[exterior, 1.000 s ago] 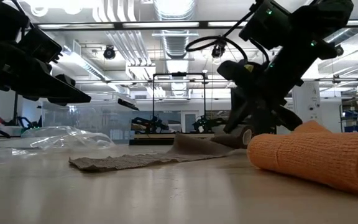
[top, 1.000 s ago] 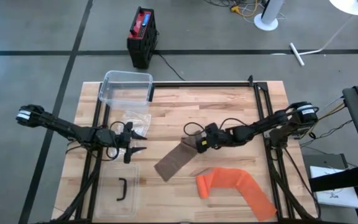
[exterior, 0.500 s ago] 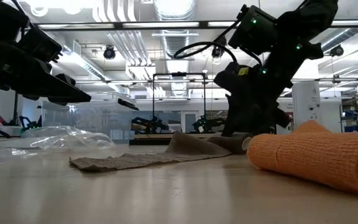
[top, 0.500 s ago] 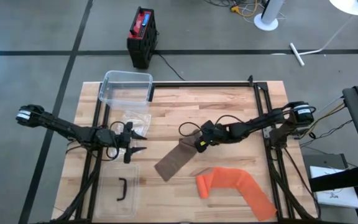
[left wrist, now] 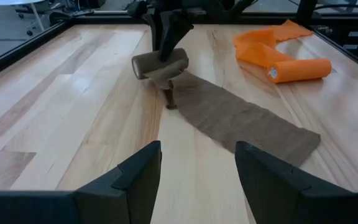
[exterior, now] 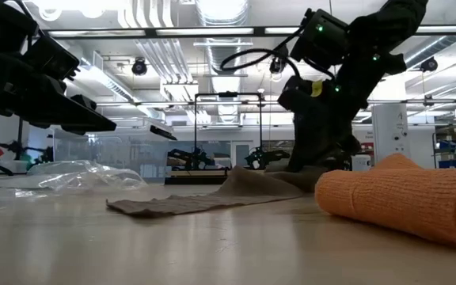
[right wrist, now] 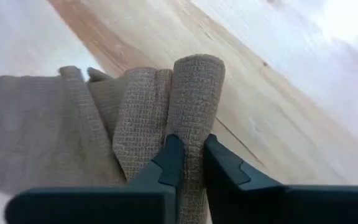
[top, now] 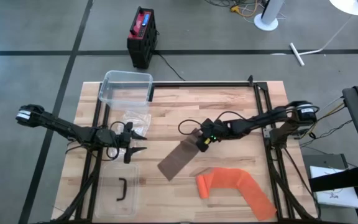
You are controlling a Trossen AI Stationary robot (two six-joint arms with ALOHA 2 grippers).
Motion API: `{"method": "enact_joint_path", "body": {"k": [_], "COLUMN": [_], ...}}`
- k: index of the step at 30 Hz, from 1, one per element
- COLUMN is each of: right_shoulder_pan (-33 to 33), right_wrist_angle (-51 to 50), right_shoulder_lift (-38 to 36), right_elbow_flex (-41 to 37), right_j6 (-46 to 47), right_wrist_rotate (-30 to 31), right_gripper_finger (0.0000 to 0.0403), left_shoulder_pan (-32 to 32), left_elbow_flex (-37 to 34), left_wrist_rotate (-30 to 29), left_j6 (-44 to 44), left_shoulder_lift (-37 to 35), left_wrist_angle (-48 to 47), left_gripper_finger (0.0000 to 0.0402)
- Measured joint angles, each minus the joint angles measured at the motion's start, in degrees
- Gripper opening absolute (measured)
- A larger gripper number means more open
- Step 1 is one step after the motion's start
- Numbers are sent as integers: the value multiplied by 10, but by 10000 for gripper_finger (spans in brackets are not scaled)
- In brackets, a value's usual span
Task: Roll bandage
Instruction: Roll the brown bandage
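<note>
pinching the rolled end of the brown bandage point(top: 180, 155), the right gripper point(top: 202, 142) sits near the middle of the table point(top: 229, 106), with the loose strip trailing toward the front. the left gripper point(top: 135, 142) hangs spread apart at the left, beside a plastic bag point(top: 133, 119).

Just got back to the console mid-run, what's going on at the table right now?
The right hand is pinched on the rolled end of the brown bandage, mid-table; most of the strip lies flat and unrolled on the wood. The left hand hangs open over the table's left side, holding nothing. An orange bandage, partly rolled, lies untouched nearer the front edge.
</note>
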Motion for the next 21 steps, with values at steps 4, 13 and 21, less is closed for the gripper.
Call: {"method": "enact_joint_path", "body": {"k": [4,13,21], "right_shoulder_pan": [-3,-19,-19], "right_wrist_angle": [-17,-4,71], "right_shoulder_lift": [-24,-75,-116], "right_elbow_flex": [0,0,4], "right_j6": [-47,-152,-224], "right_wrist_rotate": [1,59,61], "right_gripper_finger": [28,33,35], "left_shoulder_pan": [0,0,0], "left_elbow_flex": [0,0,0], "left_wrist_rotate": [0,0,0], "left_j6": [0,0,0], "left_shoulder_lift": [0,1,0], "left_wrist_angle": [0,2,3], "left_gripper_finger": [199,199,199]}}
